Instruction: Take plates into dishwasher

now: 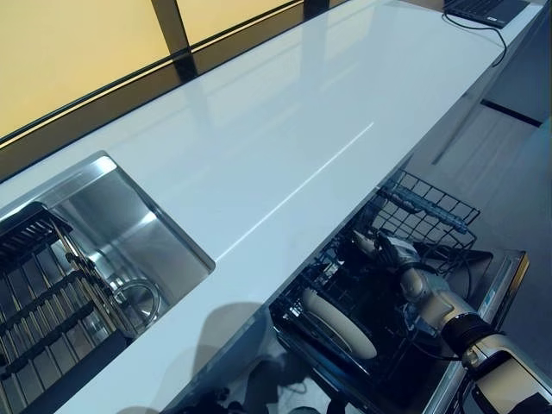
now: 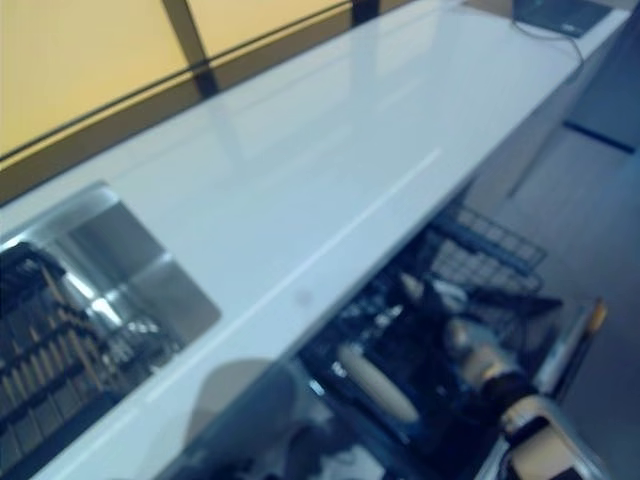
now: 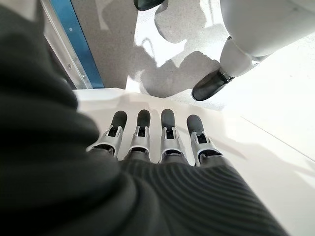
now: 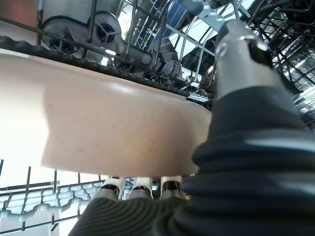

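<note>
1. I see a long white table (image 1: 285,147) with a smooth, glossy top that reflects light.
2. The square steel sink (image 1: 129,228) looks brushed and shiny.
3. My view shows the round cream plate (image 4: 108,128) as matt, finely speckled ceramic.
4. The black wire dishwasher rack (image 1: 431,211) looks coated.

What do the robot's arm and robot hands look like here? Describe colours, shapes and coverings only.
The right arm is built of rounded silver-grey segments with a black ring joint. The right robot hand has a dark ribbed cover over its back and wrist, and a silver thumb. The left robot hand has the same dark ribbed cover, with a row of silver fingers ending in rounded dark tips.
</note>
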{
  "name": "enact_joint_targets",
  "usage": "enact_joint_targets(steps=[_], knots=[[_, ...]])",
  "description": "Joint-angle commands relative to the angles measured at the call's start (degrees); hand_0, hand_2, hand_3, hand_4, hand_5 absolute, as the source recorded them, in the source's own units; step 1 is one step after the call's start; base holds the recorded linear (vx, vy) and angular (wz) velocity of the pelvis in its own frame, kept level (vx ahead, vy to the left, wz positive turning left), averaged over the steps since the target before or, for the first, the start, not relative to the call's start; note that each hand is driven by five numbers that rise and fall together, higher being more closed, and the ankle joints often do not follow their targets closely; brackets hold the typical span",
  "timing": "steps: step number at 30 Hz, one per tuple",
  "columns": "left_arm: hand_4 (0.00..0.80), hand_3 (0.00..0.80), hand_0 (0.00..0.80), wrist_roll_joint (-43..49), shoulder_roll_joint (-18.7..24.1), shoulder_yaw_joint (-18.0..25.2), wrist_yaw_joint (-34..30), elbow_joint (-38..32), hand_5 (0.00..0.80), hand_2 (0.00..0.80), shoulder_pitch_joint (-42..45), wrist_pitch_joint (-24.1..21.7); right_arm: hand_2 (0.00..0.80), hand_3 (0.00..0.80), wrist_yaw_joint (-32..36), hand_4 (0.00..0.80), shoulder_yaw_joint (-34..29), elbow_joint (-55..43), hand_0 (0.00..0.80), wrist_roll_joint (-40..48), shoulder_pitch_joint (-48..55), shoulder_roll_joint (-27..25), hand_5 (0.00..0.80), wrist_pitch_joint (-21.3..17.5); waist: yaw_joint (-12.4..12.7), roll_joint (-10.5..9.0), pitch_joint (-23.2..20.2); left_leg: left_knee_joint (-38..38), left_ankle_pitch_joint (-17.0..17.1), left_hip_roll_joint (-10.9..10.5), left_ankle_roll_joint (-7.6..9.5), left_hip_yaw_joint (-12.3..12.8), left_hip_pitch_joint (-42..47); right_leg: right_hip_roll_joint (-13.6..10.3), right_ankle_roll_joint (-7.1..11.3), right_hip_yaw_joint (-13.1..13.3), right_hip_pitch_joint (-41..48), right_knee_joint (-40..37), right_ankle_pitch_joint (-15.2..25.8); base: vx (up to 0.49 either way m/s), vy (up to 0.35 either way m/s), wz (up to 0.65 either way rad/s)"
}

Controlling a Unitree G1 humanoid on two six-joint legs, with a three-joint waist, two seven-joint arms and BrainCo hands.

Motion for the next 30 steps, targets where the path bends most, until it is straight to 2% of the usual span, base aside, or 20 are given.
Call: enact_joint_targets(steps=[1, 8, 16, 22, 24, 30], knots=[[0.0, 0.0, 0.0, -1.7, 1.2, -2.8, 1.0, 1.5, 0.0, 0.0, -6.2, -1.0, 0.0, 0.0, -1.6, 0.0, 1.8, 1.2, 0.0, -0.1, -4.2, 0.8, 0.0, -0.1, 1.3, -1.78, -1.2, -0.8, 4.8, -0.8, 3.03, -1.8, -5.7, -3.6, 1.59, -2.6, -2.6, 5.0, -1.4, 0.0, 0.0, 0.0], [0.0, 0.0, 0.0, -1.6, 1.6, -2.2, 1.1, 0.9, 0.0, 0.0, -5.2, -1.0, 0.0, 0.0, -2.3, 0.0, 0.9, -1.2, 0.0, -0.6, -3.2, 0.0, 0.0, 1.0, 1.2, -1.86, -1.4, -0.8, 4.8, -0.9, 3.07, -1.7, -5.4, -3.5, 1.55, -2.6, -2.4, 5.1, -1.4, 0.0, 0.0, 0.0], [0.0, 0.0, 0.0, -1.6, 2.4, -0.4, 1.3, 0.0, 0.0, 0.0, -4.0, -0.7, 0.0, 0.0, -2.9, 0.0, -2.3, -9.2, 0.0, -2.1, 0.7, -2.8, 0.0, 3.4, 0.1, -2.62, -1.4, -0.8, 4.7, -0.5, 3.06, -1.1, -5.2, -3.2, 1.64, -1.9, -2.5, 5.4, -1.5, 0.0, 0.0, 0.0], [0.0, 0.0, 0.0, -0.7, 3.0, 1.9, 1.5, -0.2, 0.0, 0.0, -2.3, -0.9, 0.0, 0.0, -1.9, 0.0, -8.9, -19.5, 0.0, -3.9, 7.9, -4.9, 0.0, 3.5, -1.5, -3.86, -1.6, -0.8, 4.4, -0.1, 3.13, -0.3, -4.6, -2.7, 1.68, -0.6, -2.3, 5.6, -1.8, 0.0, 0.0, 0.0], [0.0, 0.0, 0.0, -0.7, 3.0, 2.0, 1.5, -0.2, 0.0, 0.0, -2.3, -0.9, 0.0, 0.0, -2.0, 0.0, -9.1, -19.7, 0.0, -3.9, 8.1, -4.9, 0.0, 3.4, -1.6, -3.91, -1.6, -0.8, 4.4, 0.0, 3.13, -0.3, -4.6, -2.7, 1.69, -0.5, -2.3, 5.6, -1.8, 0.0, 0.0, 0.0], [0.0, 0.0, 0.0, 0.9, 2.8, 4.8, 1.9, 0.7, 0.0, 0.0, 0.1, -1.6, 0.0, 0.0, 0.1, 0.0, -17.3, -30.1, 0.0, -3.7, 16.7, -7.2, 0.0, 2.4, -3.8, -5.24, -2.8, -0.8, 3.8, 0.6, 3.07, 1.0, -3.1, -2.2, 1.69, 1.1, -1.5, 5.6, -2.1, 0.018, 0.005, -0.07]])
